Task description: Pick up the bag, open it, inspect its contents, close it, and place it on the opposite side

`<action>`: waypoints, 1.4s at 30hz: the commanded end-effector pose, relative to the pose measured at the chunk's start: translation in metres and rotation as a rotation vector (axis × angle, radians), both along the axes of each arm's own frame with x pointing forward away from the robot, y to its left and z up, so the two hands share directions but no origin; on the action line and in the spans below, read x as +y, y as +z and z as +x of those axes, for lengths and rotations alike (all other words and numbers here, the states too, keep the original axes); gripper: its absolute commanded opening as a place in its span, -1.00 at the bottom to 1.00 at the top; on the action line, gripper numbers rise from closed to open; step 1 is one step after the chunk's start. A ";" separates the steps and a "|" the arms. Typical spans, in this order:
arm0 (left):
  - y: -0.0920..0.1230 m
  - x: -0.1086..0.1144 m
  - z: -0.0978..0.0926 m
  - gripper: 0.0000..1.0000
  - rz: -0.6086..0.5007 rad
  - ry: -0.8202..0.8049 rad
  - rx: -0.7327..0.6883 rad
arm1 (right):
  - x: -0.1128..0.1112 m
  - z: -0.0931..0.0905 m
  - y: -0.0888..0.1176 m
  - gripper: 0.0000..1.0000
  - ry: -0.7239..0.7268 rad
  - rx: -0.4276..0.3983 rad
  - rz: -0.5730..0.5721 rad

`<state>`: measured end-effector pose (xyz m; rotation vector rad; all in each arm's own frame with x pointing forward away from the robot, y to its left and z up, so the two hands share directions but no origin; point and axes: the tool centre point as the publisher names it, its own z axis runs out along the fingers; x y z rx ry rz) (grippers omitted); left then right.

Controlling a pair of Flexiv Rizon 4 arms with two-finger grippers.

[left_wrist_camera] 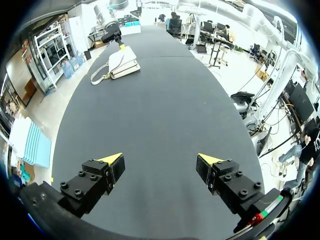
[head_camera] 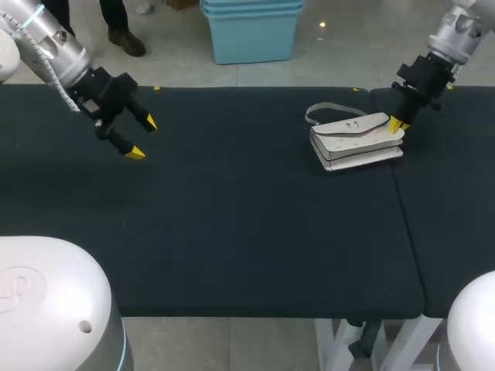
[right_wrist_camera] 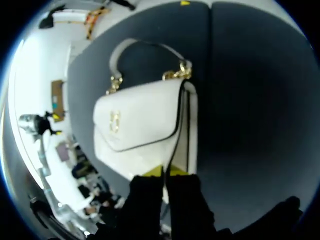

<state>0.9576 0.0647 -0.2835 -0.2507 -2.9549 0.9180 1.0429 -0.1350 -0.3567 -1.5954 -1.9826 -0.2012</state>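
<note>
1. Left hand (head_camera: 143, 137), in the head view, hangs over the dark tabletop (head_camera: 232, 216) at the upper left of the frame, its yellow tips spread wide and holding nothing. The white bag (head_camera: 352, 139) lies flat at the upper right, well apart from it, with its strap (head_camera: 325, 110) looped toward the far edge. The right hand (head_camera: 398, 124) sits at the bag's right end, tips drawn narrow and touching it.
2. In the left wrist view, the left hand (left_wrist_camera: 161, 160) shows both fingers far apart above the tabletop. The bag (left_wrist_camera: 122, 62) lies far ahead of them, with the right hand (left_wrist_camera: 120, 46) at its far end.
3. In the right wrist view, the right hand (right_wrist_camera: 165, 171) has its tips almost together against the bag (right_wrist_camera: 140, 130), just where the edge of the flap (right_wrist_camera: 150, 112) runs down. Whether that edge is pinched between them I cannot tell. The strap (right_wrist_camera: 120, 50) lies beyond the bag.
4. My judgement of the risks:
   - So slim a hold at one end may slip on lifting.
   - It may raise only the flap, leaving the body to sag or drag across the tabletop.
   - The left hand is too far off to steady the bag.
</note>
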 end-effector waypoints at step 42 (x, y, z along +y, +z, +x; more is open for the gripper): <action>-0.001 0.000 0.000 1.00 -0.002 -0.001 -0.001 | 0.135 -0.083 -0.009 -1.00 -0.327 -0.282 0.065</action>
